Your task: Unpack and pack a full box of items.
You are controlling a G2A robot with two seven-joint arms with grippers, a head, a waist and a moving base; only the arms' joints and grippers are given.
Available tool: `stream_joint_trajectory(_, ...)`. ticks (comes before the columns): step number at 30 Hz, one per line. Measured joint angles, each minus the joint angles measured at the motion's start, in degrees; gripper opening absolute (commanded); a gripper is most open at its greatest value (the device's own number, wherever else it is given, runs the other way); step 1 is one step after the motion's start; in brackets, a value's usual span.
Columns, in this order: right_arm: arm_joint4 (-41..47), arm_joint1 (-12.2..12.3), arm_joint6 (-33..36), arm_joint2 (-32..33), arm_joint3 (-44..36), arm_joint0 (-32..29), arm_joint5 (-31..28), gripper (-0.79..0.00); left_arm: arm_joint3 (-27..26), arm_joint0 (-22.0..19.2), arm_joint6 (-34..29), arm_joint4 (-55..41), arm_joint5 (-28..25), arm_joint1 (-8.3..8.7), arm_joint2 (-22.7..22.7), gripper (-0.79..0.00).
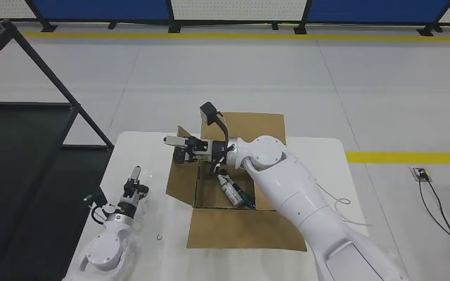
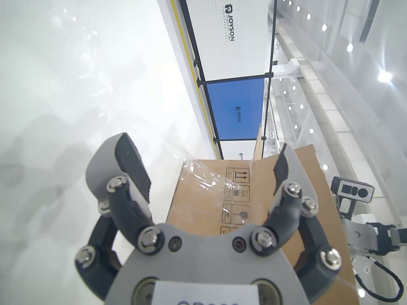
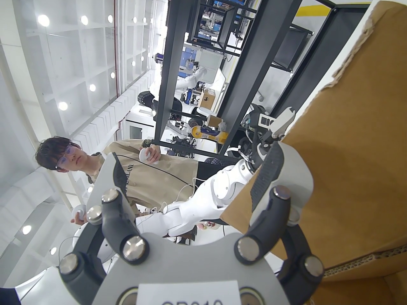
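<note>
My right pincer hangs wide open and empty at the flap on my left arm's side of the box, which stands open in the middle of the desk. Through its wrist camera one finger lies right against that flap's cardboard, but I cannot tell whether the sheet sits between the jaws or just beside them. That is my main worry. If I close blind I may pinch only the ragged edge and tear it, or miss and shove the flap. Either way the box could skid or tip, because nothing braces it. My left pincer is also spread open and holding nothing, and it sits well apart from the box near the desk's edge, facing the box's side. Crinkled clear tape on that side could snag a finger if I bring it in carelessly. Two items lie slanted on the box floor near the wall closest to me. My right forearm crosses above the opening, so dropping straight toward the items risks catching a wall or folding a flap inward over them.
</note>
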Motion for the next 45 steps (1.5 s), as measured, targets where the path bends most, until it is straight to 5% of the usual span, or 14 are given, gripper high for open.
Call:
stream_joint_trajectory(7, -0.8, -1.1, -1.2, -0.8, -0.2, -0.6, 1.0, 0.0, -6.4, 4.5, 0.3, 1.6, -5.6, 0.07, -3.1, 0.0)
stream_joint_trajectory(13, -3.9, -3.0, -8.8, -2.9, 0.4, -0.9, 1.2, 0.0, -13.4, 9.1, -3.4, 0.5, -12.2, 0.58, -8.9, 0.0)
stream_joint_trajectory(20, -7.2, -4.9, -14.7, -4.5, 2.4, -0.5, 1.9, 0.0, -17.4, 14.1, -14.4, 8.3, -20.0, 1.68, -14.7, 0.0)
stream_joint_trajectory(27, -8.6, -6.4, -15.6, -5.2, 5.2, 0.2, 3.8, 0.0, -20.1, 15.9, -29.1, 3.2, -27.5, 2.32, -14.8, 0.0)
stream_joint_trajectory(45, -9.1, -7.8, -15.5, -3.2, 9.2, 1.1, 2.6, 0.0, -21.5, 16.2, -38.4, -6.0, -29.0, 2.7, -15.3, 0.0)
